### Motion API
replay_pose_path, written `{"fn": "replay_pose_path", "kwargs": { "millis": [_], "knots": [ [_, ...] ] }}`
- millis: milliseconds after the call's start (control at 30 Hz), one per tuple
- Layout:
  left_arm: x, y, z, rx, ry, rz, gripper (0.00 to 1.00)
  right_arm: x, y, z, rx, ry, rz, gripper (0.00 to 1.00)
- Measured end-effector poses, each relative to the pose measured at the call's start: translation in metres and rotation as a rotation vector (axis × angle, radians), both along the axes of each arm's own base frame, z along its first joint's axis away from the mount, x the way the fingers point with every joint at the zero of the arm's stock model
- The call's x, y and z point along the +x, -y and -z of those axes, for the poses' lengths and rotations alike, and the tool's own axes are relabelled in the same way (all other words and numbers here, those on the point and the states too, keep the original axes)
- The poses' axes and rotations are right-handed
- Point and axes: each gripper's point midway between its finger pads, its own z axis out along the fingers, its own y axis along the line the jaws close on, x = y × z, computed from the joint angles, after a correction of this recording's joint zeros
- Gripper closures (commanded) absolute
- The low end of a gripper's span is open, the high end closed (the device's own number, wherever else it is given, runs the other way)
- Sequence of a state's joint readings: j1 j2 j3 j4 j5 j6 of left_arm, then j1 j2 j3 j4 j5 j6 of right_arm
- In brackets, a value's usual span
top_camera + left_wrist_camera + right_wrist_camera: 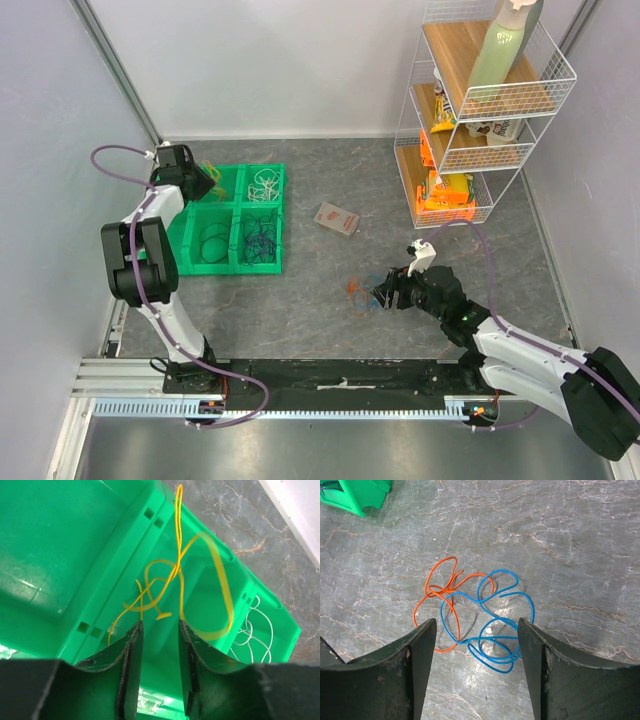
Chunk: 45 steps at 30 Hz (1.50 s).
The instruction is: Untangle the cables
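1. The left end effector (160,622) hovers over a rear compartment of the green bin (50,580). Its fingers are apart, and the yellow cable (177,565) lies loose just past their tips. Nothing looks pinched, but this side isn't done yet; lift straight up so no loop snags.
2. The white cable (255,630) sits in the neighbouring compartment, and the yellow loops should stay out of it.
3. The right end effector (477,625) hangs over the desk (570,540), jaws spread wide and empty. The orange cable (436,591) and blue cable (497,571) lie right below it, crossing in the middle, well clear of the bin.
4. The step in hand is probably parting these two. Pick one colour only: the orange loop's outer left side lies clear of blue strands.
5. Come down with one finger on each side of that single strand, and close only when no blue wire lies between the fingers.
6. Pull slowly away from the blue cable, keeping low. If the blue cable drags along, stop and regrip nearer the crossing.
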State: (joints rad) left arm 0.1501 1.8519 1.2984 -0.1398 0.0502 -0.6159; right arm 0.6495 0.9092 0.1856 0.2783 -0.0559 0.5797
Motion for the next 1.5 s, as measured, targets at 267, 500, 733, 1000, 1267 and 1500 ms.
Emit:
{"fn": "replay_pose_path", "kwargs": {
  "millis": [267,500,733,1000,1267,1500],
  "knots": [
    [-0.018,0.007,-0.029,-0.022,0.006,0.007,0.5,0.001,0.0,0.001,-0.002,-0.003,0.002,0.26],
    [-0.067,0.028,-0.093,-0.054,0.176,0.046,0.43,0.0,0.001,0.008,-0.016,-0.022,0.001,0.26],
    [-0.049,0.032,-0.089,-0.063,0.167,0.079,0.42,-0.001,0.0,0.01,-0.019,-0.029,-0.003,0.26],
    [0.04,0.02,-0.087,0.061,0.134,0.089,0.42,-0.001,0.0,0.01,-0.018,-0.03,-0.006,0.26],
    [0.086,0.011,-0.02,0.226,-0.027,0.064,0.43,-0.001,0.0,0.01,-0.016,-0.03,-0.005,0.26],
    [0.084,0.012,0.029,0.264,-0.157,0.086,0.47,-0.001,0.0,0.013,-0.021,-0.039,-0.008,0.26]
  ]
}}
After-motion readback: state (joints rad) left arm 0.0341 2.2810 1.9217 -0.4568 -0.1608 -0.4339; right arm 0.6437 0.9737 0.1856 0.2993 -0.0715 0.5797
